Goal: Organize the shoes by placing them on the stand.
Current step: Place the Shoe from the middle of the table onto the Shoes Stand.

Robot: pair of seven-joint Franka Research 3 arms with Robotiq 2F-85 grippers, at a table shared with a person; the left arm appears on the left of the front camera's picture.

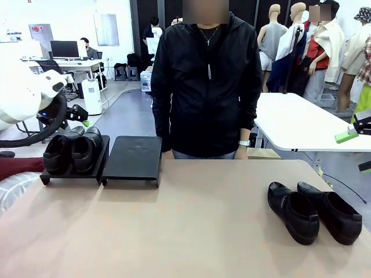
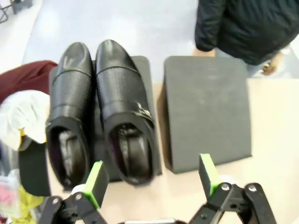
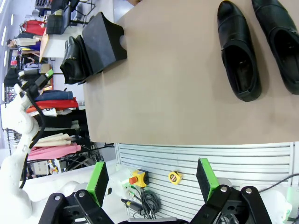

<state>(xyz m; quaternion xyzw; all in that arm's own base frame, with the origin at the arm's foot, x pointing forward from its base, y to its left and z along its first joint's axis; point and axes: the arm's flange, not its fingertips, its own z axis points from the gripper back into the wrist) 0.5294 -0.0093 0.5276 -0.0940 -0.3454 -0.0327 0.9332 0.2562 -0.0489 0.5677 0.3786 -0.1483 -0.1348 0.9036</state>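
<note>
Two glossy black shoes (image 1: 74, 150) stand side by side on the left stand (image 1: 69, 175), toes towards the person. In the left wrist view that pair (image 2: 124, 112) lies just beyond my open left gripper (image 2: 152, 175), which hovers above their heels with nothing between its green pads. The second stand (image 1: 133, 159) beside it is bare. Two more black shoes (image 1: 293, 211) (image 1: 335, 211) rest on the tan table at the right. My right gripper (image 3: 152, 177) is open and well back from that pair (image 3: 240, 51), off the table's right edge (image 1: 358, 152).
A person in a black jacket (image 1: 203, 81) stands at the far edge behind the bare stand, hands (image 2: 268, 67) near the table rim. Red and white cloth (image 1: 17, 174) lies off the left edge. A white table (image 1: 301, 124) stands back right.
</note>
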